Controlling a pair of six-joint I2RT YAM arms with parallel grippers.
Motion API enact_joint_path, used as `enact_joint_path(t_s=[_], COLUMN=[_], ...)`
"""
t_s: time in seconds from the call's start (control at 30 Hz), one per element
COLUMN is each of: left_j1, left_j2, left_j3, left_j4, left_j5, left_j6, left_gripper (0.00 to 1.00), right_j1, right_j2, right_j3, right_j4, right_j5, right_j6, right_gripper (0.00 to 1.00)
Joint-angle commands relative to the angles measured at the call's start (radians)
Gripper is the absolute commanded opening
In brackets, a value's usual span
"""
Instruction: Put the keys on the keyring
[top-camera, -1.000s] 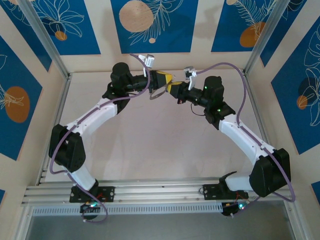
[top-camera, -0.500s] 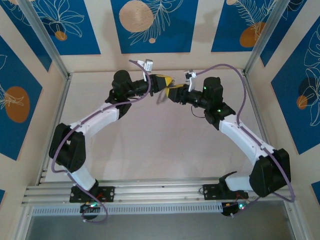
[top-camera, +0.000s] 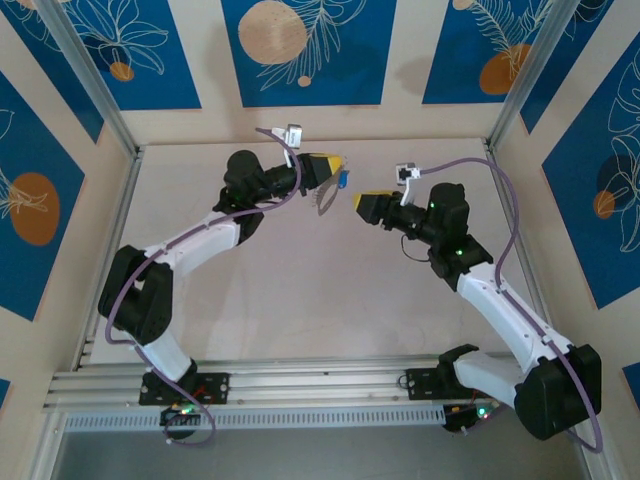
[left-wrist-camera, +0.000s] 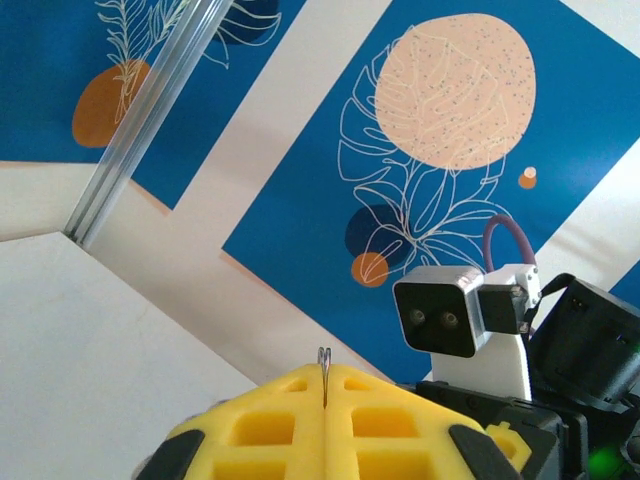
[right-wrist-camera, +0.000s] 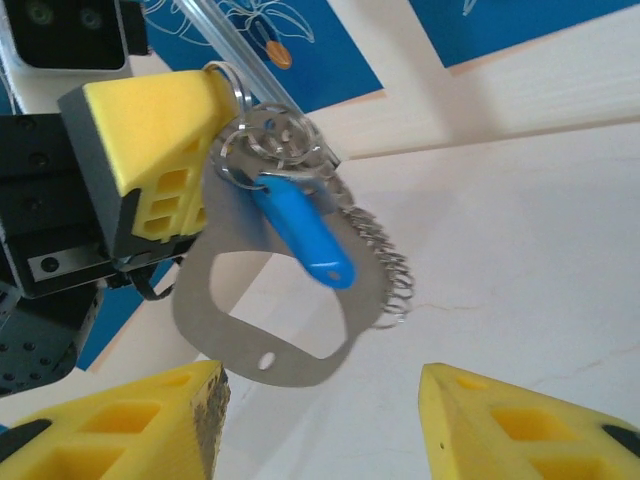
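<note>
- Two arms reach over the pale bench (top-camera: 300, 290) in the top view. The left hand (top-camera: 330, 165) is closed at the far middle. The keyring (top-camera: 322, 200) hangs below its yellow pads, and the blue-headed key (top-camera: 343, 180) is just beside them. The right hand (top-camera: 358, 204) sits to the right, apart from the keyring and touching nothing.
- In the left wrist view, the yellow pads of the left hand (left-wrist-camera: 324, 385) are pressed together, with a thin metal edge pinched in the seam. Beyond them, the right arm's wrist camera (left-wrist-camera: 450, 315) faces this way in front of the blue patterned wall (left-wrist-camera: 300, 180).
- In the right wrist view, the right hand (right-wrist-camera: 320, 410) is open, its yellow fingers (right-wrist-camera: 130, 425) spread wide with nothing between them. Ahead, the left hand (right-wrist-camera: 150, 125) grips the top of the keyring (right-wrist-camera: 195, 300), a flat grey loop hanging in the air above the bench. The key (right-wrist-camera: 305, 235) lies slanted across the front of the loop, its upper end among small wire rings (right-wrist-camera: 265, 135) by the pad. A coiled chain strip (right-wrist-camera: 385, 265) hangs down the loop's right side.
</note>
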Motion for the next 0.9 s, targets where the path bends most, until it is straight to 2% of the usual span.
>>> enact_joint_path(t_s=[0.0,0.3,0.67,0.87], left_j1=[-0.005,-0.001,0.017,0.017], left_j2=[-0.037,-0.040,-0.028,-0.063], left_j3=[0.002,0.004,0.030,0.017], left_j4=[0.076,0.130,0.141,0.105], left_j5=[-0.022,-0.012,0.028,0.022], left_j6=[-0.004,-0.051,-0.078,-0.049], left_gripper=[0.00,0.00,0.00,0.00], right_j1=[-0.007,-0.015,-0.017,-0.029], right_j2=[-0.018,0.037,0.087,0.087], right_j3=[-0.017,0.022,0.087,0.102], right_j4=[0.006,0.015,0.046,0.083], right_j5=[0.040,0.127,0.112,0.082], right_j6=[0.059,0.157,0.252,0.276], right_gripper=[0.54,0.54,0.54,0.54])
